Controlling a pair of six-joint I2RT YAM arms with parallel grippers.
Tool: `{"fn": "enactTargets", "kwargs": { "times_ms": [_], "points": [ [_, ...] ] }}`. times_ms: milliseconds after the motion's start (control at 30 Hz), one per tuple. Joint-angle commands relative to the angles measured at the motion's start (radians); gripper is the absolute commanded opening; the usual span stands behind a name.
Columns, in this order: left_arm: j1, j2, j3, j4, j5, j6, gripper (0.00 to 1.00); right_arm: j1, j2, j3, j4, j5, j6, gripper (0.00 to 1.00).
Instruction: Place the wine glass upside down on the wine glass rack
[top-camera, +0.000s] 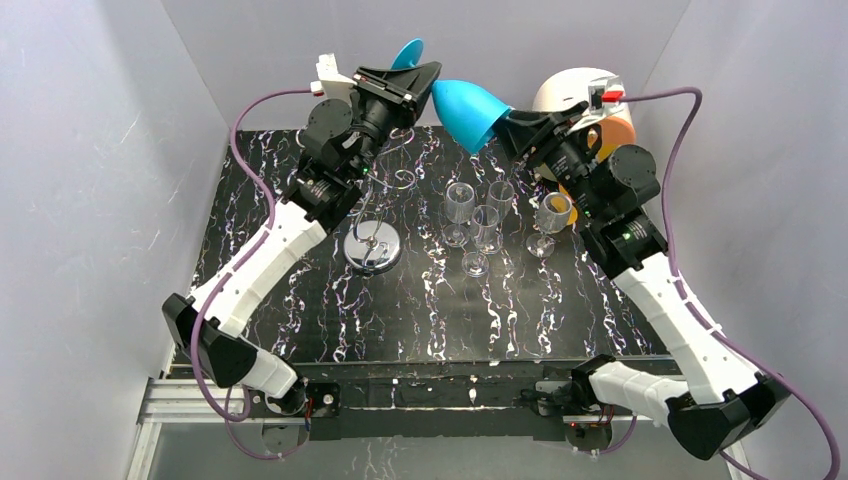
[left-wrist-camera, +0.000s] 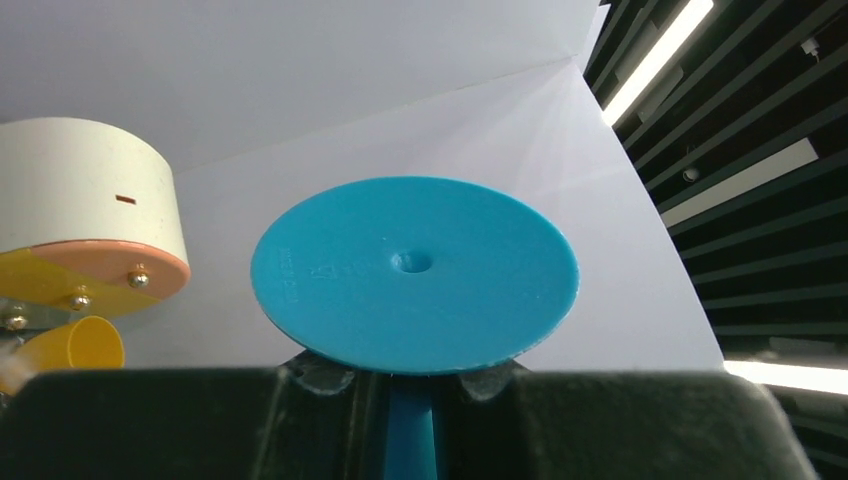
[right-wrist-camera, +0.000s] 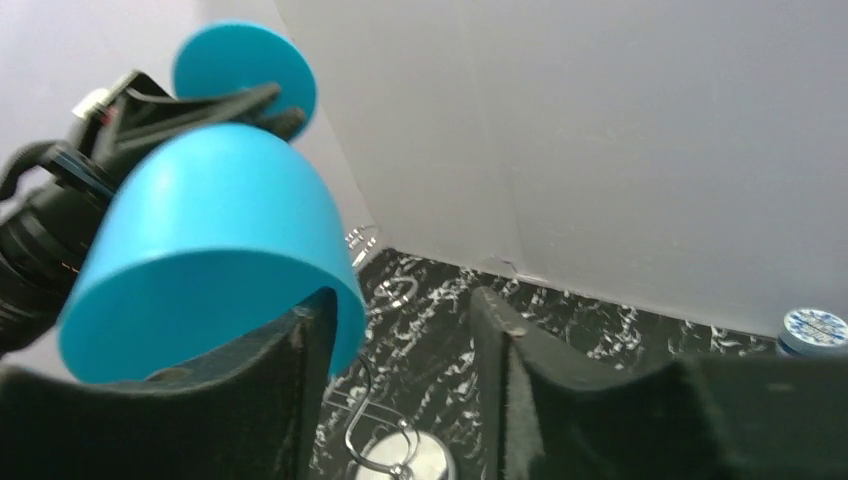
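Surface: black with white veining (top-camera: 300, 320); both arm bases sit at its 6 o'clock edge.
Wine glass rack: the wine glass rack (top-camera: 372, 247) stands on the surface at about 9 o'clock from the middle. Its round chrome base lies flat and its wire scrolls rise toward 12 o'clock, under the left arm.
Clear glasses: four clear glasses (top-camera: 485, 235) stand upright from the middle toward 2 o'clock. They are near the rack but apart from it.
Wine glass: the blue wine glass (top-camera: 470, 112) is in the air over the 12 o'clock edge, well above the rack and off it. It is tilted on its side, foot toward 10 o'clock and bowl mouth toward 4 o'clock.
Left fingers: the left fingers (top-camera: 425, 72) are clenched on the blue stem (left-wrist-camera: 410, 430), just behind the foot disc (left-wrist-camera: 414, 272).
Right fingers: the right fingers (right-wrist-camera: 495, 350) are released and spread at the bowl's mouth. The rim is at the 9 o'clock finger; whether it touches cannot be told. The gap between them shows the surface and the rack below.
Far corner: a white drum (top-camera: 585, 95) with an orange underside sits at 1 o'clock behind the right arm, with a yellow cup (left-wrist-camera: 75, 345) beside it.
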Motion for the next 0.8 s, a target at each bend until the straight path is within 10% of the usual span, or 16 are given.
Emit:
{"fn": "enactTargets", "kwargs": {
  "times_ms": [0, 367, 767],
  "points": [
    [-0.002, -0.093, -0.028, 0.059, -0.053, 0.125, 0.0, -0.002, -0.094, -0.048, -0.042, 0.036, -0.019, 0.66],
    [-0.002, -0.2, -0.078, -0.065, 0.026, 0.531, 0.0, -0.002, -0.335, -0.114, -0.368, 0.102, -0.016, 0.92],
    [-0.002, -0.339, -0.228, -0.068, 0.496, 1.056, 0.0, -0.002, -0.086, 0.237, -0.455, -0.132, 0.267, 0.98]
  ]
}}
